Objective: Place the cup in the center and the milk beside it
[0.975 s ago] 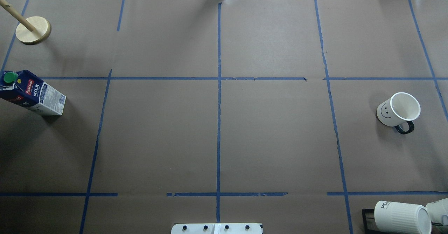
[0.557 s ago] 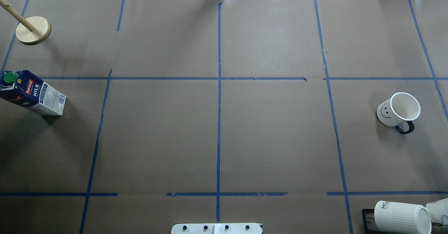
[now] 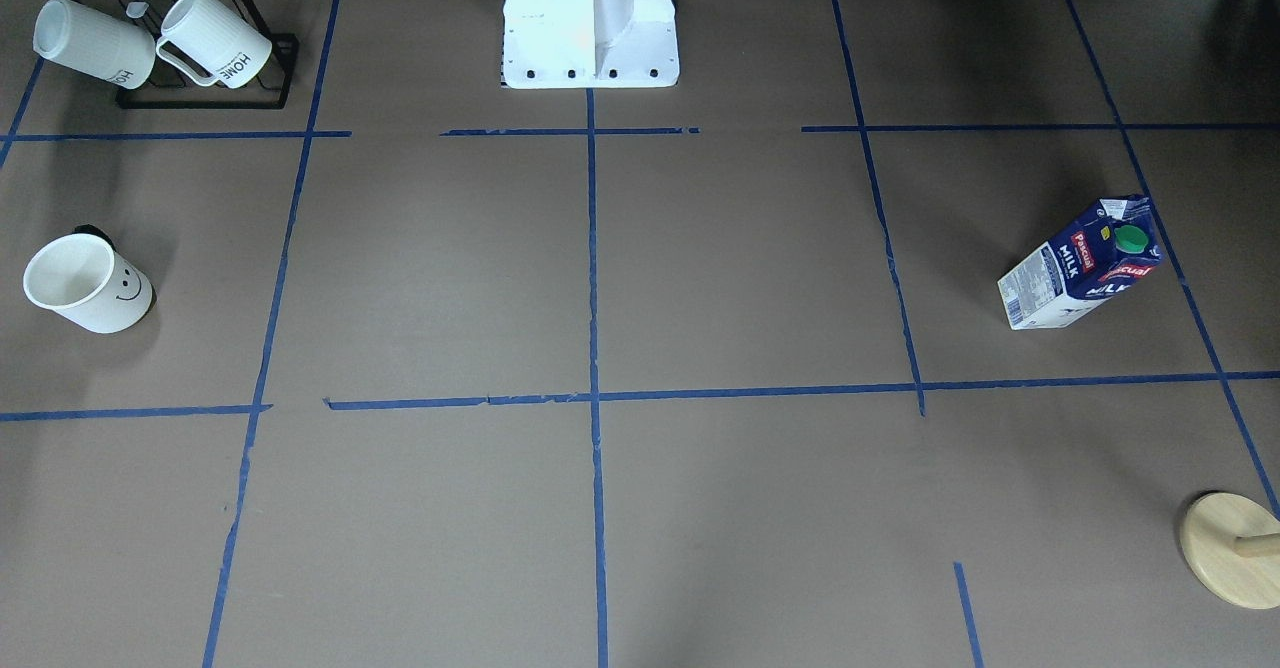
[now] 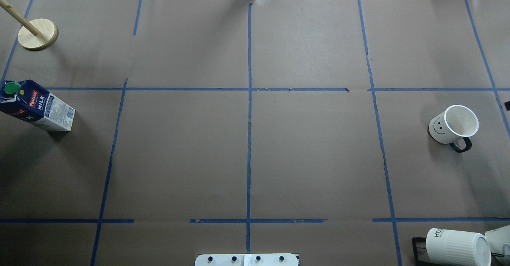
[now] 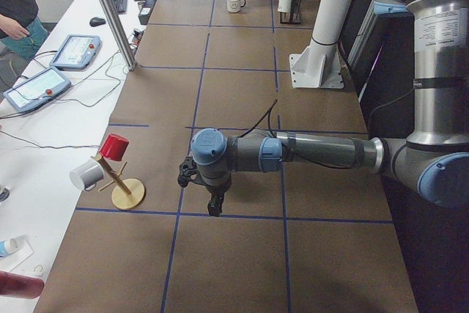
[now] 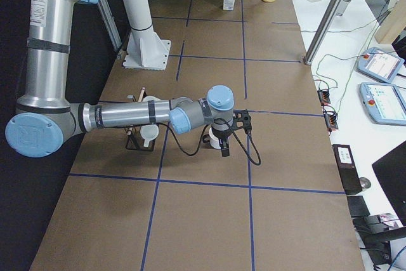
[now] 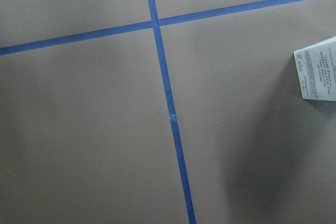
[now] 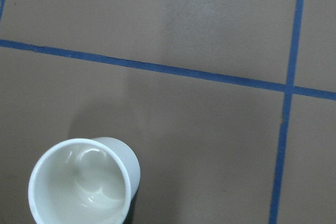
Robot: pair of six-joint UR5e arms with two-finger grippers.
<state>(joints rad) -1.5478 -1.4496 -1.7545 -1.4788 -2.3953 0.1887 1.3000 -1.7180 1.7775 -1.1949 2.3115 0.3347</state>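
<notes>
The right tool (image 6: pixel 224 151) hovers near the cup (image 8: pixel 79 187), the left tool (image 5: pixel 213 212) near the milk (image 7: pixel 317 69); I cannot tell how far either is open.

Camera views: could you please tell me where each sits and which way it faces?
Front-facing: across the table, looking down at the robot's base; no arms.
Overhead: behind the robot, facing forward, down; base's edge shows.
Exterior left: table's left end, looking along it; left arm near.
Exterior right: opposite end; right arm near.
Left wrist: down on tape, the milk carton corner.
Right wrist: down into the smiley mug.
Shared: front-facing and overhead both show carton and mug.
</notes>
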